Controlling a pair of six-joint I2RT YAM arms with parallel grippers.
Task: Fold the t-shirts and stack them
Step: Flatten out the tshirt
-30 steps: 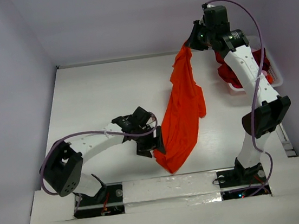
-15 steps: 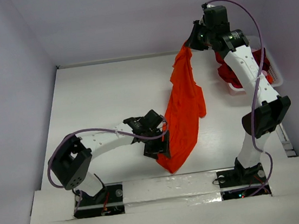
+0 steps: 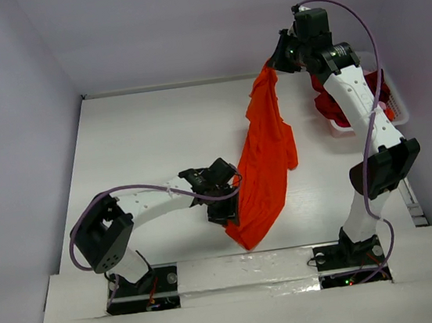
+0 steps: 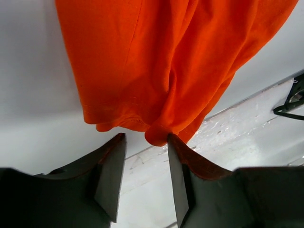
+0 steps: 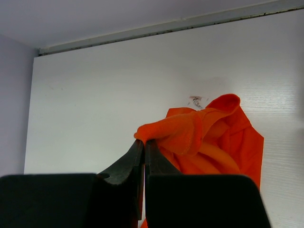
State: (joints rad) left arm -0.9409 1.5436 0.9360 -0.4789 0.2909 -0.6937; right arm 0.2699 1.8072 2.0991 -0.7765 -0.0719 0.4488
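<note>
A bright orange t-shirt (image 3: 266, 155) hangs stretched from high at the back down to the table's near edge. My right gripper (image 3: 271, 64) is shut on its top end, a bunched fold of orange cloth (image 5: 175, 135) pinched between the jaws (image 5: 144, 145). My left gripper (image 3: 234, 210) is open at the shirt's lower left edge. In the left wrist view its fingertips (image 4: 145, 140) straddle the shirt's bottom hem (image 4: 156, 135) with a gap between them, and the hem touches the right finger (image 4: 178, 156). Dark red shirts (image 3: 329, 104) lie in the basket at the right.
A white lattice basket (image 3: 397, 108) stands at the right edge behind my right arm. The back wall and side walls enclose the white table (image 3: 142, 139). A taped front strip (image 3: 245, 268) runs between the arm bases.
My left gripper has partly closed at the lower edge of the hanging orange shirt. The right arm and the shirt's top have stayed put.
</note>
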